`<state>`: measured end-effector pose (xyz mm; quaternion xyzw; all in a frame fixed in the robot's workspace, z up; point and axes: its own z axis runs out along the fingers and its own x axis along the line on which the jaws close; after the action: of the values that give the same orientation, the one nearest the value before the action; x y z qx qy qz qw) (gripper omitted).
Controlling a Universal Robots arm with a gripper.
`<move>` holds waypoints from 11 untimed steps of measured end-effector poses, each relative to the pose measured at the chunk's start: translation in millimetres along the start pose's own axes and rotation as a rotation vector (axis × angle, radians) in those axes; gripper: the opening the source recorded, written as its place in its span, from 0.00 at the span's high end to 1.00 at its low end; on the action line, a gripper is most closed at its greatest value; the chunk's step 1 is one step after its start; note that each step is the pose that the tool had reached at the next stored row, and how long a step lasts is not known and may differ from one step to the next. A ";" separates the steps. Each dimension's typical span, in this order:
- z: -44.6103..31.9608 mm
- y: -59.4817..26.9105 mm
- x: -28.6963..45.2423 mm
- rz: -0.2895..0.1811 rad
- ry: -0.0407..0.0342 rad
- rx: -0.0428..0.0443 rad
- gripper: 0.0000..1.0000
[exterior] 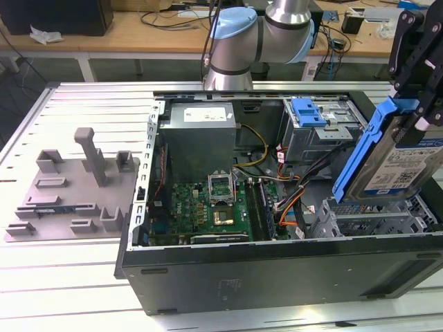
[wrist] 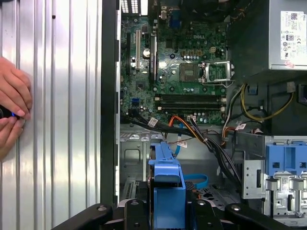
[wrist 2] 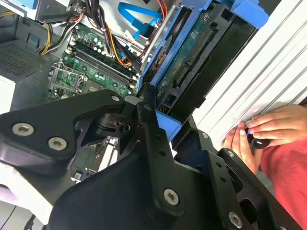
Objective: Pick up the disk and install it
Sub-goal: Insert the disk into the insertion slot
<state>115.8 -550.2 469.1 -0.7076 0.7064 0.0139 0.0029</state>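
**Hand.** The hand (exterior: 414, 121) is gripping the disk (exterior: 403, 162) by the upper end of its blue carrier (exterior: 360, 152). In the second wrist view the jaws are pressing on the carrier from both sides, and the drive's circuit-board face (wrist 2: 192, 62) is showing beyond them.

**Position of the disk.** The disk is hanging in the air, clear of the counter (exterior: 69, 277). It is over the end of the open computer case (exterior: 277, 277) nearest the counter's edge at the exterior view's right.

**Governing relation.** The disk's long axis is running steeply downward from the hand, tilted rather than upright. Its free lower end is pointing into the grey drive cage (exterior: 374, 225) directly beneath. That end is sitting just above the cage, and contact cannot be confirmed. The label face is turning toward the exterior camera, and the carrier rail is leading on the side facing the motherboard (exterior: 208, 207).

**Surroundings.** A bare blue bracket (exterior: 308, 112) is sitting in the cage farther back in the case, well apart from the disk. The power-supply box (exterior: 199, 135) is lying at the case's far corner. Loose cables (exterior: 297, 190) are trailing between the motherboard and the drive cage, near the disk's lower end.

**Persons.** A person's fingers (wrist 2: 259, 127) are resting on the counter's slats just outside the case wall.
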 end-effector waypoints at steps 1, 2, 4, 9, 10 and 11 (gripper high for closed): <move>0.2 0.0 0.0 0.002 0.0000 0.0000 0.64; 0.5 0.0 0.1 0.005 -0.0002 0.0001 0.64; 0.8 -0.1 0.0 0.010 -0.0004 0.0002 0.64; 2.3 -0.1 0.1 0.027 -0.0007 0.0006 0.64; 2.6 -0.1 0.1 0.028 -0.0007 0.0007 0.64; 2.9 -0.1 0.1 0.029 -0.0008 0.0007 0.64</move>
<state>115.9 -550.1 466.2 -0.6974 0.7165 0.0140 0.0033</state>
